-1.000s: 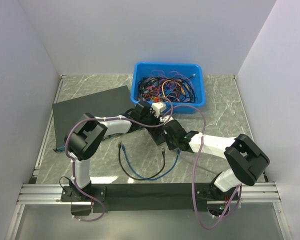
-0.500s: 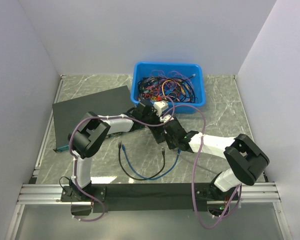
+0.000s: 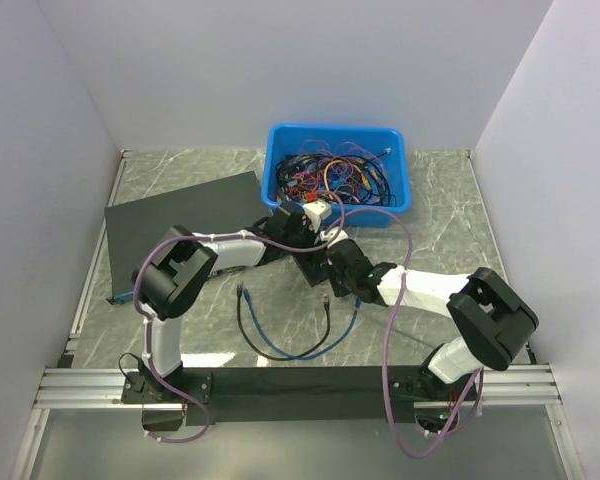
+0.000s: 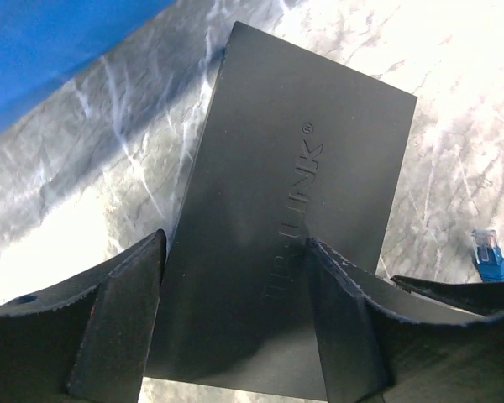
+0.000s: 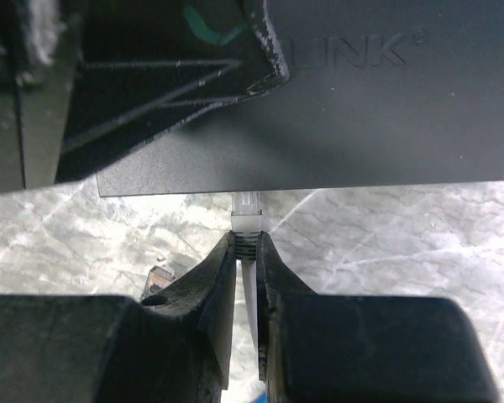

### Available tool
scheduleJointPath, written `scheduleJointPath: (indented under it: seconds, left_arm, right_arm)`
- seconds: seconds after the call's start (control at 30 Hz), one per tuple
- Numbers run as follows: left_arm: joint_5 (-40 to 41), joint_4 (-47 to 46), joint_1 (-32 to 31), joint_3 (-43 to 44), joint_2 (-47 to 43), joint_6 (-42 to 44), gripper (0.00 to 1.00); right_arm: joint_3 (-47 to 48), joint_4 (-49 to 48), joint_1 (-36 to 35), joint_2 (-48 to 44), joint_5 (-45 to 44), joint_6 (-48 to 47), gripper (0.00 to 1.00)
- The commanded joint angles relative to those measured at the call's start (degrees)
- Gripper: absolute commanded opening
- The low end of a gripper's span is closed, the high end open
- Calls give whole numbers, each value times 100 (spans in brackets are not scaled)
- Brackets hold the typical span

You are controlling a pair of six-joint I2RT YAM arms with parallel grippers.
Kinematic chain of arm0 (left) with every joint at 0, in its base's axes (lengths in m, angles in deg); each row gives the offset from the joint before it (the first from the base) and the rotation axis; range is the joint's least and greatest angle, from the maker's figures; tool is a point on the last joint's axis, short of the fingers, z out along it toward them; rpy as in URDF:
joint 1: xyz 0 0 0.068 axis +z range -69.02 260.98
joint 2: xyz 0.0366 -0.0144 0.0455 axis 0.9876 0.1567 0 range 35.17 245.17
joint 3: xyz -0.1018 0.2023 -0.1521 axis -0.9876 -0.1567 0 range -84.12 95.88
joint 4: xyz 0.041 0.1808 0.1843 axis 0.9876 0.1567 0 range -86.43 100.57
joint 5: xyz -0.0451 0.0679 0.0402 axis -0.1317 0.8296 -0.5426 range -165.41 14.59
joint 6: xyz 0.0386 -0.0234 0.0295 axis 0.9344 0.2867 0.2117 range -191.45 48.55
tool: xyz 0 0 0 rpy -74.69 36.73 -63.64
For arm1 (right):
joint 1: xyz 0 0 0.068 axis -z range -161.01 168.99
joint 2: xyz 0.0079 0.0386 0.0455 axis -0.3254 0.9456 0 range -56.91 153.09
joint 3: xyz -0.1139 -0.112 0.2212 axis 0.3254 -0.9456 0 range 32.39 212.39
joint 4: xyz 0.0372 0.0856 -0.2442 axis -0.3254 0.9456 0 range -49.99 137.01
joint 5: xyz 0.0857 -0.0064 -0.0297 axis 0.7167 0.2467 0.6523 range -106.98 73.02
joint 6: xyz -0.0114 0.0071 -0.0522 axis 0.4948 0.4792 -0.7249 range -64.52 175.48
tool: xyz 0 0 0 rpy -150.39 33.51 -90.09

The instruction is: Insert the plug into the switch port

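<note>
The switch box (image 4: pixel 294 218) lies under the left gripper (image 4: pixel 235 243), whose jaws stand spread and grip nothing, so a push from the right gripper (image 5: pixel 246 239) may slide it away. That gripper pinches the plug (image 5: pixel 246 214) just ahead of its fingertips, long axis straight forward, tip at the box edge; the switch port is hidden

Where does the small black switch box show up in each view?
Top external: switch box at centre, just below the blue bin, partly hidden.
Left wrist: switch box fills the middle.
Right wrist: switch box spans the top, above the plug.
Shared landmark: grey marbled tabletop.
</note>
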Motion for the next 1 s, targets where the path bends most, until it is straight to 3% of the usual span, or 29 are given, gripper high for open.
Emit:
scheduleJointPath:
  seconds: [0.0,0.3,0.6,0.97]
  left_arm:
    - [-1289,1970,-1062,-211,192,-650,70]
    - [-638,2163,-957,307,456,-755,72]
    - [-559,2445,-842,861,675,-597,72]
    - [-374,2559,-746,897,658,-562,72]
  right_arm:
    - [284,-3364,-63,-248,-175,248,0]
    - [-68,-3206,-380,-371,-325,424,0]
    - [-103,-3153,-634,-406,-333,530,0]
    - [99,-2968,-775,-309,-447,504,2]
